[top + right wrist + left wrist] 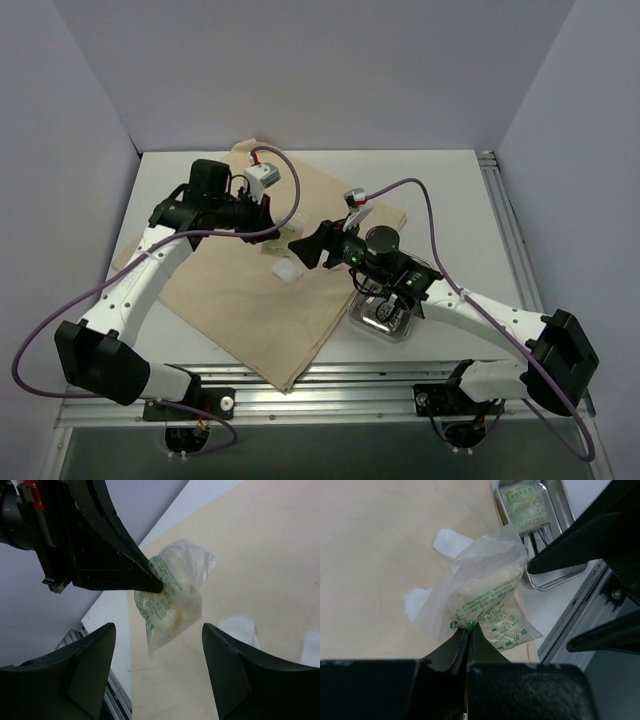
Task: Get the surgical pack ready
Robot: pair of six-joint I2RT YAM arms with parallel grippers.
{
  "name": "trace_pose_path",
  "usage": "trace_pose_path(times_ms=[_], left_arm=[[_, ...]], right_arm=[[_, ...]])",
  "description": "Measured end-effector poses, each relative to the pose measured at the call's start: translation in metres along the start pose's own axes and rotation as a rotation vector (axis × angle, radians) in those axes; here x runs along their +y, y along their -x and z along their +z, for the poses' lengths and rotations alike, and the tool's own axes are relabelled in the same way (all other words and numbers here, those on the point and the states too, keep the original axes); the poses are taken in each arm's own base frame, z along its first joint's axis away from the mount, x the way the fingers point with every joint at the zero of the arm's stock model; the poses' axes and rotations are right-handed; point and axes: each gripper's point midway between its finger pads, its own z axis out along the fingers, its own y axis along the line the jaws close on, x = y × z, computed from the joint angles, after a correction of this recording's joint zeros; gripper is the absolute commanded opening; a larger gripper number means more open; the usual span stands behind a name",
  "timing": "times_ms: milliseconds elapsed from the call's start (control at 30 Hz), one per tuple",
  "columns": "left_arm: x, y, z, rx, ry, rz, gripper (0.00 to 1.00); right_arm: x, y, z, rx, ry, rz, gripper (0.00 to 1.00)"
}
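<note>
Over the tan cloth [230, 300], toward its middle: the green-printed packet [490, 600] with something white inside, pinched at one edge by the left jaws, fully closed on it. Below it on the cloth, two white gauze pads [450, 542], a little apart from each other. Facing the packet from the right, the right jaws, standing wide open and holding nothing. Further right on the desk [450, 190], just beside the cloth's edge, the steel tray [355, 322].

Probably a handover or a tearing-open of the packet, judging by the two arms meeting. To do it well: hold the left pinch firm, bring the open right jaws around the free end, away from the left tips, close on the film only, then pull slowly.

Only in the left wrist view: another green packet [525, 505] inside the tray. Only in the right wrist view: the free space on both sides of the hanging packet. Only from above: the whole cloth and both arms.
</note>
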Motion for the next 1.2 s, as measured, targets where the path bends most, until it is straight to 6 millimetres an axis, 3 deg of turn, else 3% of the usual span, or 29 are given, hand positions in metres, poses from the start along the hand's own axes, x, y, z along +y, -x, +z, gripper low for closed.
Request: trace_pose_path(times_ms=[167, 267, 367, 400, 500, 567, 633, 700, 733, 767, 800, 1000, 1200], left_arm=[[-0.022, -0.006, -0.008, 0.012, -0.1, 0.011, 0.02], [-0.035, -0.006, -0.015, 0.005, -0.151, 0.025, 0.02], [-0.045, -0.007, -0.021, 0.002, -0.195, 0.039, 0.02], [-0.048, -0.007, -0.022, 0.003, -0.207, 0.04, 0.02], [-0.053, -0.012, -0.024, 0.011, -0.226, 0.045, 0.03], [-0.053, -0.015, -0.025, 0.017, -0.226, 0.05, 0.05], [-0.054, -0.017, -0.025, 0.02, -0.228, 0.056, 0.27], [-0.057, -0.022, -0.026, 0.03, -0.238, 0.056, 0.6], [-0.058, -0.024, -0.027, 0.036, -0.238, 0.054, 0.87], [-0.058, -0.025, -0.027, 0.039, -0.237, 0.056, 0.99], [-0.058, -0.026, -0.027, 0.044, -0.235, 0.047, 0.94], [-0.037, -0.031, -0.026, 0.079, -0.099, 0.023, 0.94], [-0.007, -0.03, -0.034, 0.094, 0.071, 0.004, 0.94]], right_arm=[[-0.002, -0.007, 0.004, -0.002, 0.01, 0.024, 0.59], [-0.006, -0.012, 0.009, 0.008, 0.004, 0.028, 0.5], [-0.008, -0.016, 0.011, 0.016, -0.001, 0.036, 0.34], [-0.007, -0.016, 0.011, 0.014, 0.003, 0.042, 0.21], [0.002, -0.012, 0.012, -0.002, 0.035, 0.054, 0.0], [0.006, -0.014, 0.01, 0.001, 0.05, 0.059, 0.0], [0.006, -0.017, 0.008, 0.007, 0.051, 0.065, 0.0], [0.005, -0.019, 0.003, 0.009, 0.047, 0.066, 0.0], [0.004, -0.019, 0.001, 0.008, 0.041, 0.067, 0.0], [0.003, -0.018, -0.002, 0.006, 0.034, 0.068, 0.0], [0.002, -0.017, -0.005, 0.004, 0.024, 0.068, 0.0], [-0.027, -0.017, -0.039, 0.028, -0.116, 0.091, 0.0], [-0.117, -0.021, -0.102, 0.038, -0.425, 0.192, 0.0]])
